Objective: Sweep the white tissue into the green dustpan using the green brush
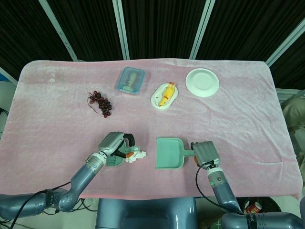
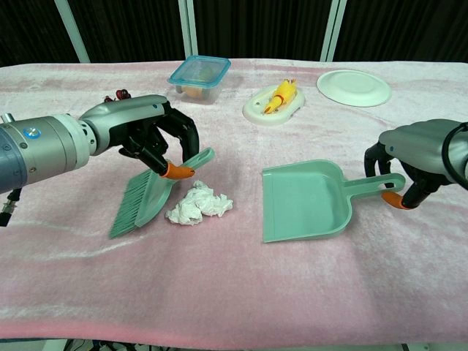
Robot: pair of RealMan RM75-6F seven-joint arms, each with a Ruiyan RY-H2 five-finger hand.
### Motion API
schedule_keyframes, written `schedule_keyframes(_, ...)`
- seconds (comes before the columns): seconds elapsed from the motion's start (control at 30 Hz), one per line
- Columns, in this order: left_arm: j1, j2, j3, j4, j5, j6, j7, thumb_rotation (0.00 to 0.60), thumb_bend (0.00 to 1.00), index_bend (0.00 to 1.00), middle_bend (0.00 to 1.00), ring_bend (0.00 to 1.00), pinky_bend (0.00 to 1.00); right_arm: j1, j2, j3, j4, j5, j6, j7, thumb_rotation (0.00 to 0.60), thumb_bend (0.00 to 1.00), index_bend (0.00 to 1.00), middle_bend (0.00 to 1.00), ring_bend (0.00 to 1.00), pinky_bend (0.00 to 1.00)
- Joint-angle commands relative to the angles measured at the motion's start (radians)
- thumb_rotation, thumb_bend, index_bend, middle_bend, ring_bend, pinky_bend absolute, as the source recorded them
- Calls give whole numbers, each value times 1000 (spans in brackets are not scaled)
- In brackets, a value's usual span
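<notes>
The crumpled white tissue [image 2: 198, 205] [image 1: 137, 154] lies on the pink cloth between brush and dustpan. My left hand [image 2: 150, 131] [image 1: 113, 143] grips the handle of the green brush [image 2: 150, 196], whose bristles rest on the cloth just left of the tissue. In the head view the brush [image 1: 116, 161] is mostly hidden under the hand. The green dustpan [image 2: 305, 201] [image 1: 170, 153] lies flat to the right of the tissue, its open mouth facing the tissue. My right hand [image 2: 409, 157] [image 1: 206, 152] holds the dustpan's handle.
At the back of the pink-covered table [image 1: 248, 119] stand a blue-lidded box [image 1: 131, 79], an oval dish with a yellow toy [image 1: 165, 95] and a white plate [image 1: 202, 82]. A bunch of dark grapes [image 1: 100, 102] lies at mid left.
</notes>
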Motion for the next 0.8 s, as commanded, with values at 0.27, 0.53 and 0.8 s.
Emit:
schedule_keyframes(0.27,2,8,-2,-14,4,12,-1,600,356,642,664,876,994,-4,0,-10,-8,-3,5,-3,600,477,562,544,684,769)
schedule_keyframes(0.53,-9,3,-9,-12,5,0,-9,600,356,644,665,876,994,-4,3,-8,-17,-5,12,-6,600,480,562,544,684,769)
schedule_keyframes(0.8,-22,-18,-12,-2,3,-8,-10,600,356,646,667,876,994,2,9,-3,-18,-1,9,-10,600,479,562,544,684,769)
